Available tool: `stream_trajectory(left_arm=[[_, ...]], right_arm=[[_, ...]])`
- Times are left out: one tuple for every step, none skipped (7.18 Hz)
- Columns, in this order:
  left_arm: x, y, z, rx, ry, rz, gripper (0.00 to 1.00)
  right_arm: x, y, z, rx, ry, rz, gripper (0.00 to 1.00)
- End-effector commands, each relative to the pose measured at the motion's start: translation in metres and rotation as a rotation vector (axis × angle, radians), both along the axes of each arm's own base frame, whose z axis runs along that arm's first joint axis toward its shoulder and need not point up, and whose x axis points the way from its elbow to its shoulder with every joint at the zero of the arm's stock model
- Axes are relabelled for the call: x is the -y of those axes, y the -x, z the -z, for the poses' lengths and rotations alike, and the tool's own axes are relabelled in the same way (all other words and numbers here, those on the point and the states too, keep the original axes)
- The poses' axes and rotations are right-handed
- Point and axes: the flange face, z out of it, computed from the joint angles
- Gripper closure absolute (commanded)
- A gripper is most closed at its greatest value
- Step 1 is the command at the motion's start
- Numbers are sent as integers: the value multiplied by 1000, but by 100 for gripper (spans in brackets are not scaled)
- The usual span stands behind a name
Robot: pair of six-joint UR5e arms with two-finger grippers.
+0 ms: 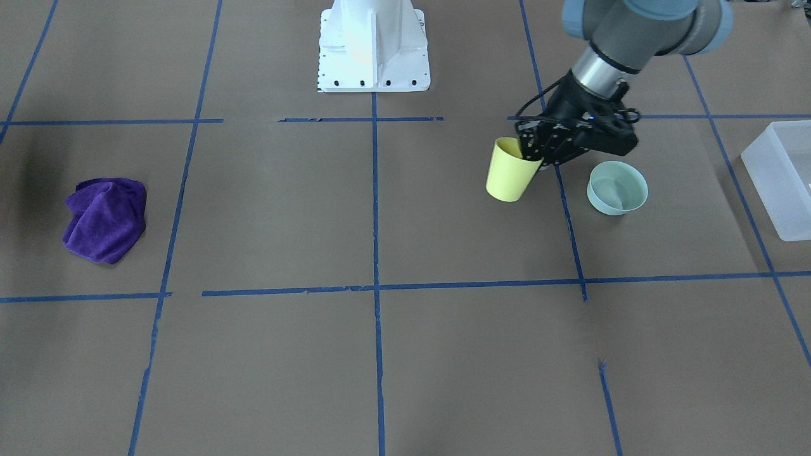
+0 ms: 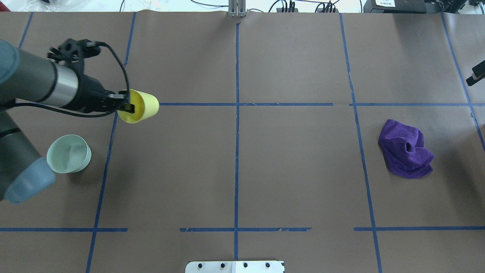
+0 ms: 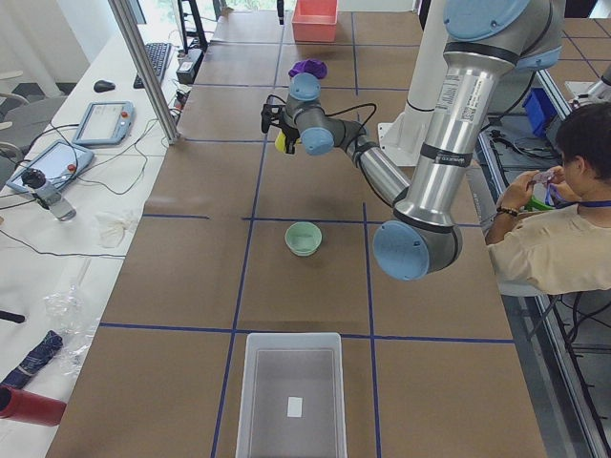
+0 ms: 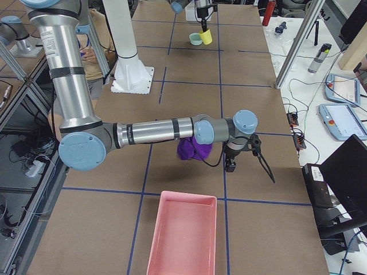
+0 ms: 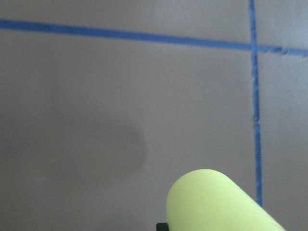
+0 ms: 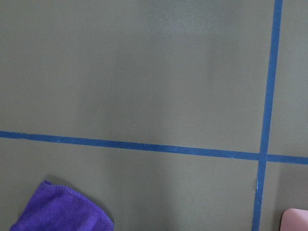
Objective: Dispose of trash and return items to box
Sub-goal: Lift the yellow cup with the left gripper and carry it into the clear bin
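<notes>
Yellow cup (image 5: pixel 216 202), rim pinched tight by left gripper (image 1: pixel 531 154); box (image 1: pixel 776 177) visible front-facing, not overhead.

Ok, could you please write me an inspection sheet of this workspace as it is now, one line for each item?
Surface: table covered in brown paper, with a blue tape grid.
Job's things: yellow cup tilted, held by the left hand; translucent box at the table's end on the robot's left.
Clutter: pale green bowl upright; crumpled purple cloth; pink tray at the other end.
Hands: left hand shut on the cup's rim; right hand near the cloth, open or shut cannot be told.
Cables: black cable looping off the left wrist.
Surroundings: seated person; tablets on a side bench.
</notes>
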Motion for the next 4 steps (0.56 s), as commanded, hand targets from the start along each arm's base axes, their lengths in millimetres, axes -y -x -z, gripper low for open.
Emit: stream_trajectory(left_arm=[[-17, 142, -104, 171, -165, -50, 100], [-43, 205, -198, 178, -226, -179, 100], [-55, 264, -293, 191, -307, -212, 100], [-62, 310, -344, 248, -340, -186, 100]], right_arm=[[1, 7, -2, 6, -11, 10, 0], [3, 15, -13, 11, -33, 21, 0], [4, 15, -16, 13, -43, 21, 0], [3, 15, -17, 12, -40, 21, 0]])
